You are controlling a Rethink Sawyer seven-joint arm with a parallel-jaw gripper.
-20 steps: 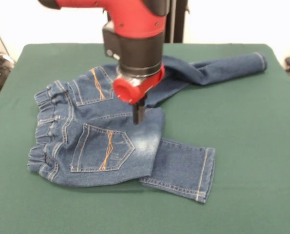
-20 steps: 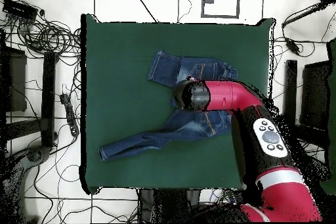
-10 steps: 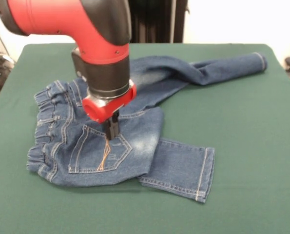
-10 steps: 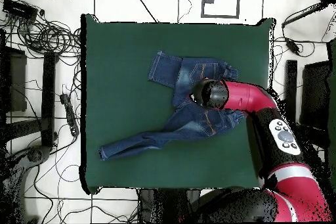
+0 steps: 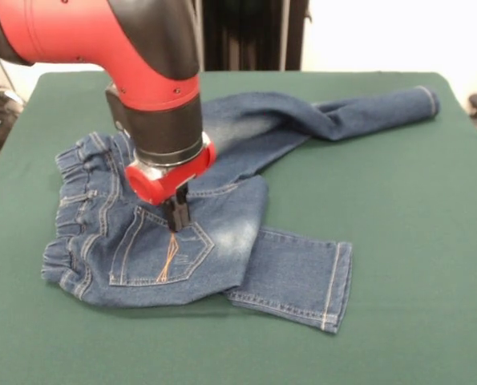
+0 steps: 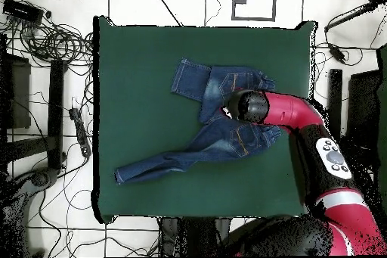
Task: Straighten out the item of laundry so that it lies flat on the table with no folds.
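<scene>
One back pocket of the denim jeans (image 5: 222, 216) lies under the gripper (image 5: 176, 216)

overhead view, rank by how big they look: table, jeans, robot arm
1. table, by far the largest.
2 and 3. Unsure: the jeans and the robot arm cover similar areas, and the arm stands nearer the camera, so it looks bigger than it is.

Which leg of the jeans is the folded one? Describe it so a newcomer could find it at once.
Start at the green table and find the jeans. From the back pocket under the gripper, look toward the camera-side edge. The folded leg lies short, tucked under the seat, hem showing; the other leg stretches long toward the far corner.
</scene>
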